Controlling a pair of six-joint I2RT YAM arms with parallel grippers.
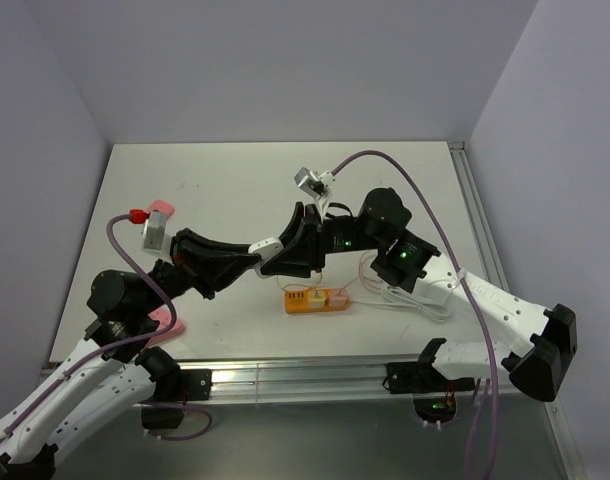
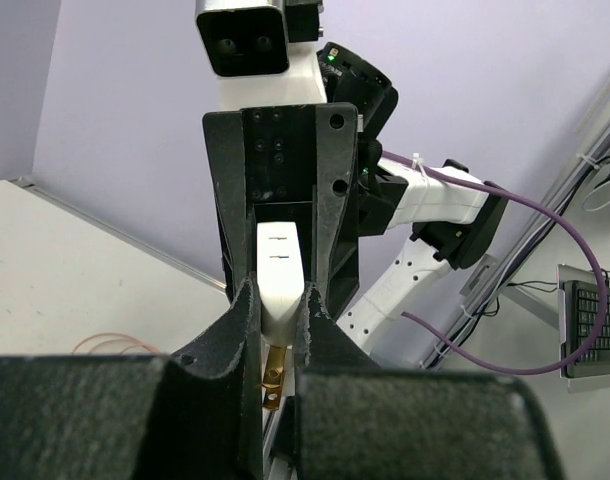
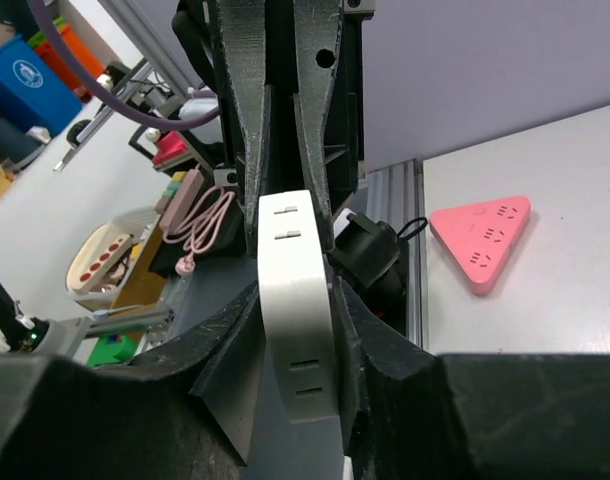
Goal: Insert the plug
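The left gripper (image 2: 279, 300) is clamping and the right gripper (image 3: 297, 300) is closing on the white plastic plug (image 2: 282, 262) mid-air above the table (image 1: 235, 180), so uneven pulling is probably risking twisting it loose or bending its brass prongs (image 2: 273, 380).

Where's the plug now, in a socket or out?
Out. The plug is pinched in the left gripper, brass prongs bare.

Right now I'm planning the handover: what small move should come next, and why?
Probably finish closing the right claw, then open the left claw and back off: it pinches the white plug at its prong end, while the right claw is closing on the body, so the brass prongs need freeing.
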